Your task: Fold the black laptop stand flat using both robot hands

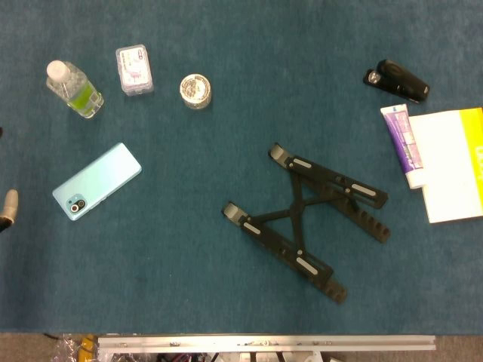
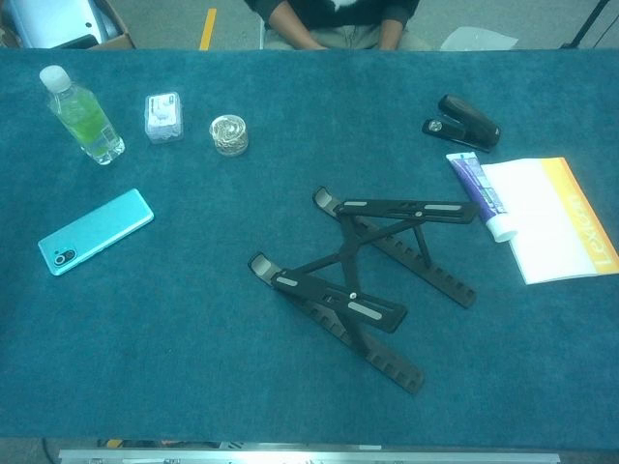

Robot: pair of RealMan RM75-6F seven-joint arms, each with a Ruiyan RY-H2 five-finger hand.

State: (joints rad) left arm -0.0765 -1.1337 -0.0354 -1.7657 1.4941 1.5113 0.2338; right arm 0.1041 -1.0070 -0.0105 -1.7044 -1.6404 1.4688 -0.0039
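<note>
Surface: a table [image 1: 189, 286] covered in dark teal cloth fills both views; a metal rail runs along its near edge.
Far side: in the chest view a seated person [image 2: 334, 24] shows past the table's far edge, cut off above the forearms.
Stand: the black stand [image 1: 309, 219] lies right of centre, unfolded, its two notched rails joined by crossed struts; nothing touches it.
Left hand: only a pale tip [image 1: 10, 204] shows at the left edge of the head view, cut off; whether the fingers are open or closed cannot be told.
Right hand: neither view shows it.
Left group: a bottle [image 1: 73, 89] with green liquid stands at far left; a small clear box [image 1: 134, 69] is near it, then a round tin [image 1: 195, 90].
Phone: a light blue phone [image 1: 97, 182] lies camera side up, well apart from the stand.
Right group: a black stapler [image 1: 398, 81] is at far right; a purple and white tube [image 1: 404, 143] lies just beside a white and yellow booklet [image 1: 453, 162], which the head view's frame edge cuts off.
</note>
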